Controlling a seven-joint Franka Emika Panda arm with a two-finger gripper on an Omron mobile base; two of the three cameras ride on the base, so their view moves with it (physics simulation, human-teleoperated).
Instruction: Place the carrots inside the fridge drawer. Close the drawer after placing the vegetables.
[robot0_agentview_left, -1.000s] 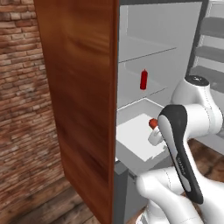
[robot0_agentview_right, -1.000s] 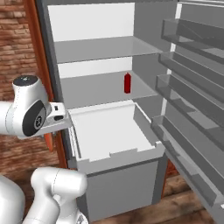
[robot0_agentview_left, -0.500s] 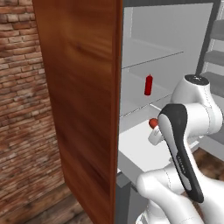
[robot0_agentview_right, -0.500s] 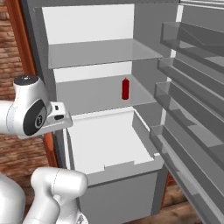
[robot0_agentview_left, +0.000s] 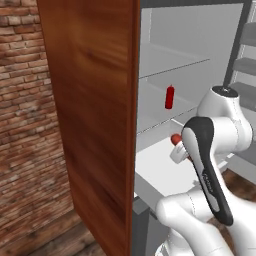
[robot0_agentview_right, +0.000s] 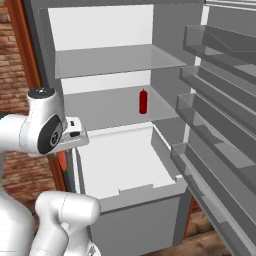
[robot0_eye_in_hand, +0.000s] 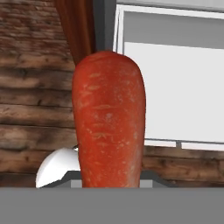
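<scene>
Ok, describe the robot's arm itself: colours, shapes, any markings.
The arm has glossy white rounded segments with bulbous joints. A dark, near-black panel with faint lettering runs along one link. In the right base view a round dark grey cap covers a joint and a flat white bracket juts from it.

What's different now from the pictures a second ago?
The whole scene has shifted in both base views, so the base has driven; the things themselves have not moved. The gripper still holds the slim orange-red carrot, the upright red bottle stays on its shelf, and the white fridge drawer stays open.
</scene>
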